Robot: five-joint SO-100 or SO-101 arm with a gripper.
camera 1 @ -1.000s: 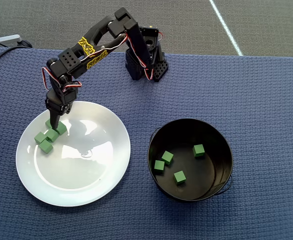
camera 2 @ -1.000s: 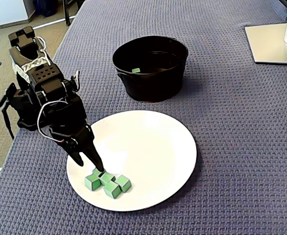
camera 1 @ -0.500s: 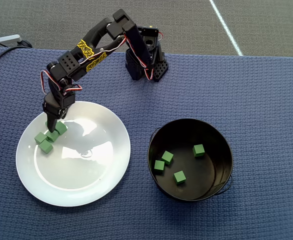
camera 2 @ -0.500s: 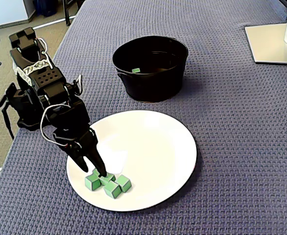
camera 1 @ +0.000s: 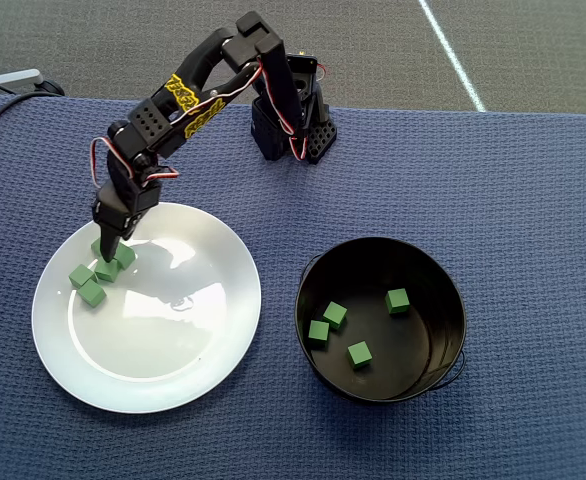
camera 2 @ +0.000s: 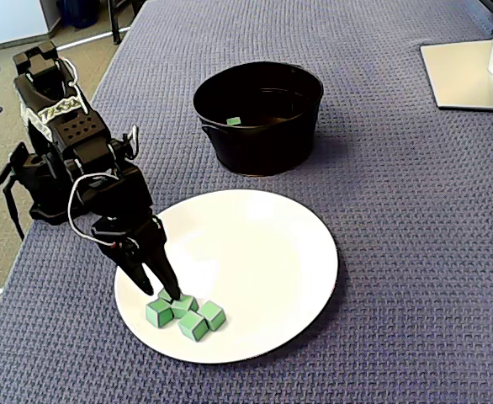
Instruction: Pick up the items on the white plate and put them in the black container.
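The gripper [camera 1: 108,243] sits among five green cubes [camera 1: 92,293] on the white plate [camera 1: 173,350]. Four more cubes [camera 1: 359,354] lie in the black container [camera 1: 428,345].

The gripper [camera 2: 165,295] is crowding the five green cubes [camera 2: 185,314] clustered tightly at the white plate [camera 1: 173,360] edge. Most of the plate is lying bare. Open cloth is separating it from the tall-walled black container [camera 1: 443,300].

Blue-grey woven table cover [camera 1: 533,200]; grey carpet floor [camera 1: 373,40] with white line [camera 1: 451,55].
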